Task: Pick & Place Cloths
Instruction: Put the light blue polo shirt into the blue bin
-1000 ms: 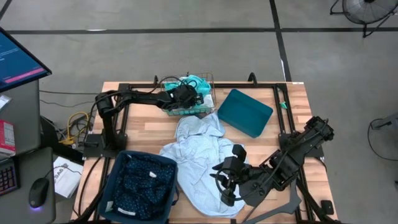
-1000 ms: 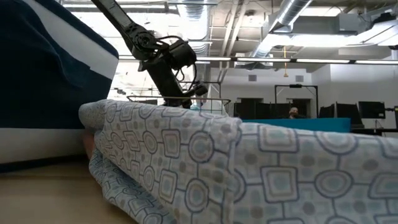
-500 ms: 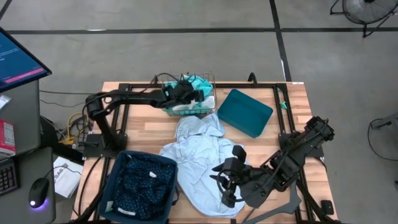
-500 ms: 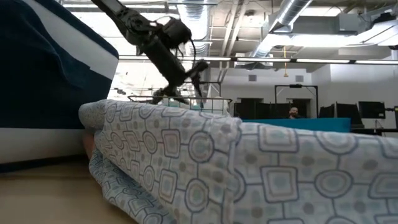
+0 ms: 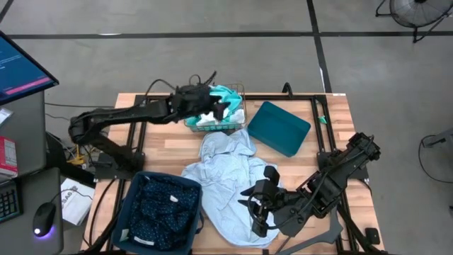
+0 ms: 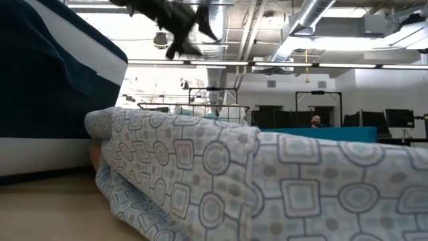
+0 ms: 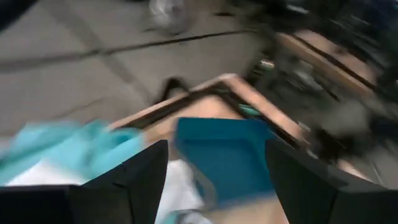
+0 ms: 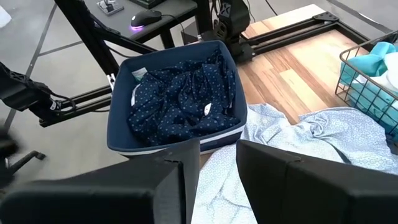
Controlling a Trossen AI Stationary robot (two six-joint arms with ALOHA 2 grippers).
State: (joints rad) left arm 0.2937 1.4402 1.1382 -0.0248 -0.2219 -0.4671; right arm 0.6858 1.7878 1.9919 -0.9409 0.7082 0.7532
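Cloths are spread over three places on the worktop [image 5: 163, 138]: a turquoise cloth [image 5: 228, 93] and a white cloth [image 5: 209, 120] sit in the wire mesh basket [image 5: 237, 125] at the far edge, a large pale blue patterned cloth [image 5: 226, 180] lies crumpled across the middle, and a navy dotted cloth [image 5: 161, 205] fills the dark blue bin [image 5: 126, 212] at the near left corner. A teal plastic bin [image 5: 279, 127] stands at an angle just beside the basket.

The left end effector [image 5: 218, 108] hangs over the basket, raised above its rim; its wrist view shows the fingers spread with nothing between them, turquoise and white fabric below. The right end effector [image 5: 256, 205] is held high over the near edge of the pale blue cloth, fingers apart and empty, looking toward the dark blue bin.

Risks, as a judgement: the left fingers could catch the basket's wire when they go down for a garment, dragging or tipping the light basket. A pinch on one cloth may snag the other and pull both out. The pale blue cloth is large and loose; lifted by one corner it could trail over the basket or the teal bin.
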